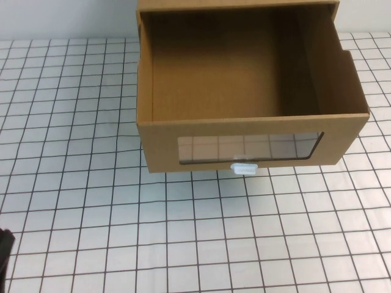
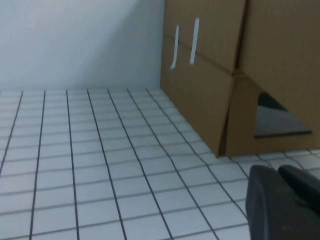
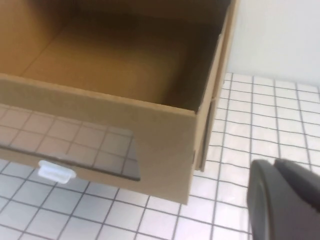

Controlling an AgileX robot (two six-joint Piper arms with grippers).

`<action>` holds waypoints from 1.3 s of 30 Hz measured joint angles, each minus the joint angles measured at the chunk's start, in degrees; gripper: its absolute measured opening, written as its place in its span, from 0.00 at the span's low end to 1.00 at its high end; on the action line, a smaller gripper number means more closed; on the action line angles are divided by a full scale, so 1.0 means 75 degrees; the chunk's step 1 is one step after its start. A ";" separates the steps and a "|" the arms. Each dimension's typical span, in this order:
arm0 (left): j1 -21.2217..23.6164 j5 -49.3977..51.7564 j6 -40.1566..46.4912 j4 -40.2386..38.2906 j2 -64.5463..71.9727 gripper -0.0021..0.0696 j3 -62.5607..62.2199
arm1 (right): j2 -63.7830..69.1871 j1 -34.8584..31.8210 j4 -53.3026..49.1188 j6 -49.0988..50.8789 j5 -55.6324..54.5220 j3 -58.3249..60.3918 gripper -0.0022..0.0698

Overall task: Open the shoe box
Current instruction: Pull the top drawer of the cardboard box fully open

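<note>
White gridded surface carries the shoe box, probably light, stiff cardboard; its white tab looks the best hold. Left claw near-left, right claw near-right, both closed, empty.

White gridded tabletop, plain pale wall behind

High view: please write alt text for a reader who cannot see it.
An open cardboard shoe box, its empty drawer pulled toward the camera, stands on a gridded white table. Left gripper sits at the near left corner; right gripper is out of view.
</note>
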 joint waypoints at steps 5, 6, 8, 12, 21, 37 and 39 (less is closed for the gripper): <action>0.0000 0.0222 -0.0107 -0.0045 -0.0011 0.02 0.0286 | 0.0000 0.0000 0.0193 0.0000 -0.0257 0.0043 0.01; 0.0000 0.0338 -0.0107 -0.0045 -0.0011 0.02 0.0286 | 0.0000 0.0000 0.0193 0.0000 -0.0256 0.0043 0.01; 0.0000 0.0555 -0.0107 -0.0048 -0.0011 0.02 0.0286 | 0.0000 0.0000 0.0223 0.0000 -0.0273 0.0043 0.01; 0.0000 0.0732 -0.0124 -0.0048 -0.0011 0.02 0.0286 | 0.0000 0.0000 0.0235 0.0000 -0.0290 0.0043 0.01; 0.0000 0.0772 -0.0124 -0.0048 -0.0011 0.02 0.0299 | 0.0000 0.0000 0.0271 0.0000 -0.0290 0.0043 0.01; 0.0000 0.0785 -0.0124 -0.0048 -0.0011 0.02 0.0299 | -0.0226 -0.0442 -0.0411 0.0000 -0.0408 0.0402 0.01; 0.0000 0.0785 -0.0124 -0.0048 -0.0011 0.02 0.0299 | -0.0407 -0.1008 -0.0432 0.0000 -0.0612 0.0710 0.01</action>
